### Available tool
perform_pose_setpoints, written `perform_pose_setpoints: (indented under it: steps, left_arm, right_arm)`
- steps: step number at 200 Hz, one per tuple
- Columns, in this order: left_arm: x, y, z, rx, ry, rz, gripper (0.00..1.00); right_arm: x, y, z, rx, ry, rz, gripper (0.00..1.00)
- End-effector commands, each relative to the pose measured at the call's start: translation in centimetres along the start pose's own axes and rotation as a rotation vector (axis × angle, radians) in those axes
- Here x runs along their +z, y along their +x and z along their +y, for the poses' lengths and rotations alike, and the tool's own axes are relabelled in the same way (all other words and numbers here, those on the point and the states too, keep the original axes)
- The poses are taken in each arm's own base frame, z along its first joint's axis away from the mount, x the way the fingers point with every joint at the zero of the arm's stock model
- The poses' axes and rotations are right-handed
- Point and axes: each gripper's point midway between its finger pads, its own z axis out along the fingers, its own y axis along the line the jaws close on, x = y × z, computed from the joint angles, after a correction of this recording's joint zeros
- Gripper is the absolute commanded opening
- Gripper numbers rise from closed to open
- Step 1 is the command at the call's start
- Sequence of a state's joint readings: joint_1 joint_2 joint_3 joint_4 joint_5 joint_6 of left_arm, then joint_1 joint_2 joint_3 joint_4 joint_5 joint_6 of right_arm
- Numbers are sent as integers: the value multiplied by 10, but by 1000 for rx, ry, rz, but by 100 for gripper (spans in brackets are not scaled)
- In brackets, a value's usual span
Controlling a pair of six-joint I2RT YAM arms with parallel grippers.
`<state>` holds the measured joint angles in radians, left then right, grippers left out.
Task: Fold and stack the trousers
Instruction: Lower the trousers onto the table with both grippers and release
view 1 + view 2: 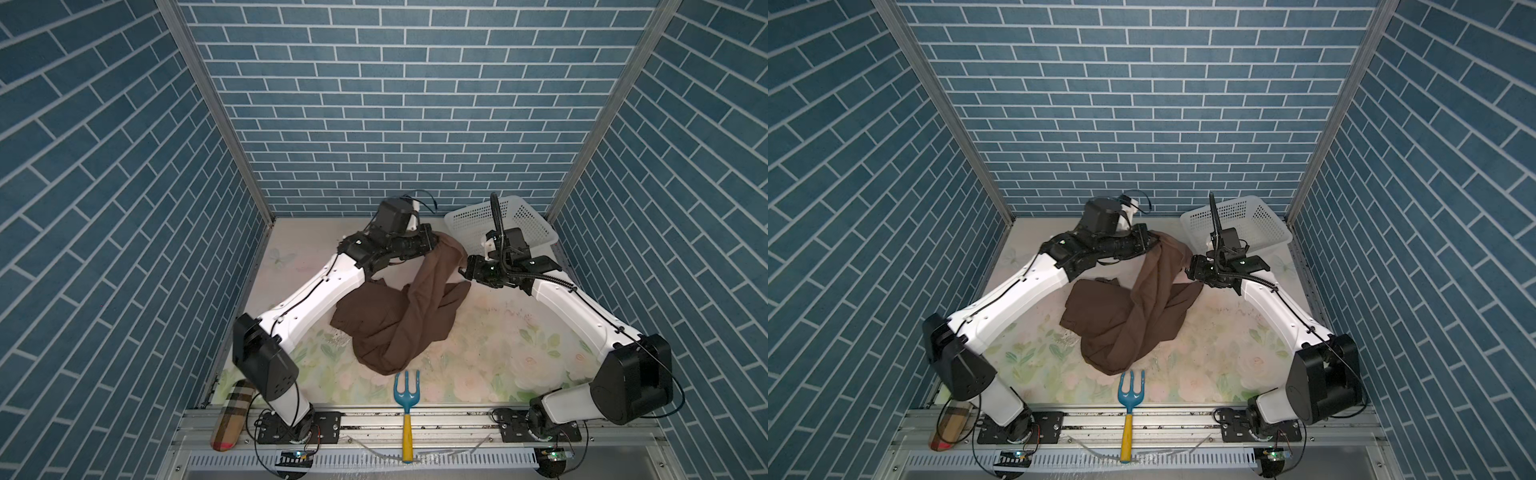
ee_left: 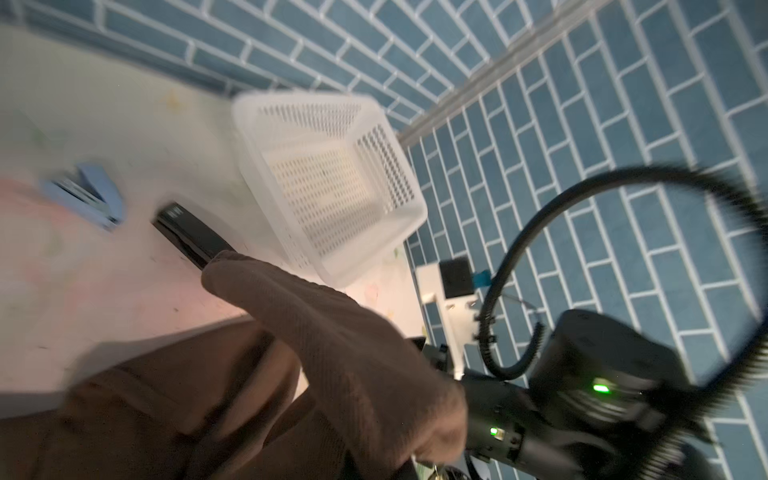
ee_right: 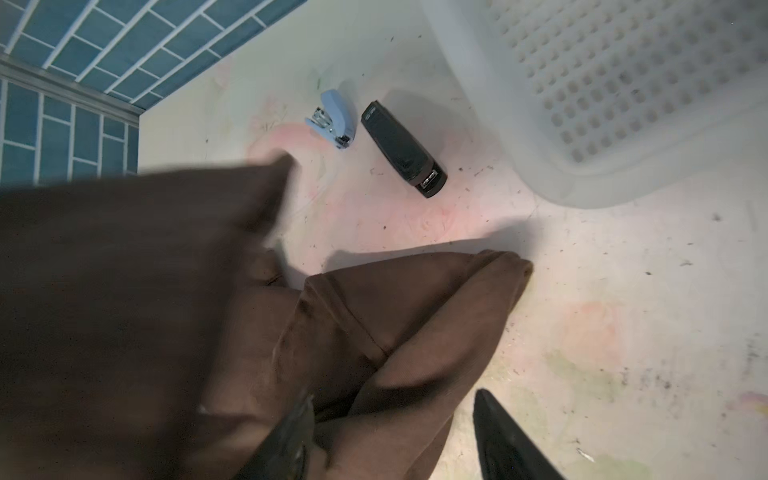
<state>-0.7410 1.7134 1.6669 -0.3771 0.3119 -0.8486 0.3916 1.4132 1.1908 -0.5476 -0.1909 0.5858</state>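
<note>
Brown trousers [image 1: 399,316]: left tool [image 1: 432,246] pinches one end beside basket [image 1: 469,226]; right tool [image 3: 394,395] spread, should regrasp the hem, pull flat.

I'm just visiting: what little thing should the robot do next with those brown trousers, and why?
Probably lower the right gripper and close it on the loose end lying near it. Its jaws stand open and empty, while the left gripper holds another part of the trousers raised; the rest lies in a crumpled heap. A second grip would let both arms spread it flat.
</note>
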Motion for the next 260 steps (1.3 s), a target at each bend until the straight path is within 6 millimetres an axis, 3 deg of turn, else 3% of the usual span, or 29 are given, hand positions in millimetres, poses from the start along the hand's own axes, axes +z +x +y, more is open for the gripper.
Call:
perform_pose_setpoints:
  steps: [1, 13, 26, 32, 40, 64, 76, 92, 116, 131, 143, 152, 162, 184, 200, 210, 227, 260]
  left_arm:
    - [21, 20, -49, 5, 174, 51, 7]
    - [39, 36, -52, -4, 186, 94, 30]
    - [55, 52, -54, -11, 195, 151, 74]
    - [62, 59, -55, -12, 202, 184, 84]
    - [69, 67, -55, -14, 209, 224, 88]
    - [69, 71, -50, 13, 191, 279, 89]
    - [55, 63, -42, 63, 135, 263, 88]
    - [27, 44, -13, 149, -39, 208, 86]
    - [-36, 14, 56, 212, -392, 104, 74]
    - [-84, 6, 108, 176, -633, 55, 45]
    - [-118, 11, 149, 119, -790, 49, 33]
    - [-137, 20, 174, 56, -857, 58, 31]
    - [-152, 32, 199, -10, -899, 74, 32]
    - [-175, 58, 240, -119, -954, 80, 67]
    - [-185, 70, 259, -169, -972, 70, 77]
    - [-185, 75, 267, -193, -974, 68, 79]
    - [-175, 80, 279, -222, -948, 83, 82]
    - [-144, 88, 295, -247, -909, 124, 80]
  right_arm:
    - [-49, -36, -6, -64, 115, -171, 67]
    - [-68, -43, -17, -74, 192, -233, 68]
    - [-90, -51, -30, -90, 279, -305, 69]
    - [-100, -53, -34, -97, 310, -337, 69]
    - [-111, -56, -38, -111, 337, -372, 69]
    - [-125, -59, -37, -135, 339, -413, 65]
    - [-120, -55, -33, -143, 311, -394, 58]
    - [-107, -48, -28, -156, 273, -355, 50]
    - [-80, -35, -15, -248, 239, -291, 38]
    - [-59, -23, -1, -344, 221, -235, 31]
    - [-38, -10, 12, -429, 199, -173, 27]
    - [-22, 1, 21, -473, 177, -124, 24]
    - [-4, 12, 30, -496, 139, -73, 24]
    - [31, 34, 43, -528, 67, 8, 25]
    - [51, 47, 52, -588, 36, 51, 41]
    - [63, 55, 55, -625, 30, 75, 54]
    - [81, 67, 56, -656, 24, 112, 65]
    - [115, 91, 53, -650, 1, 180, 66]
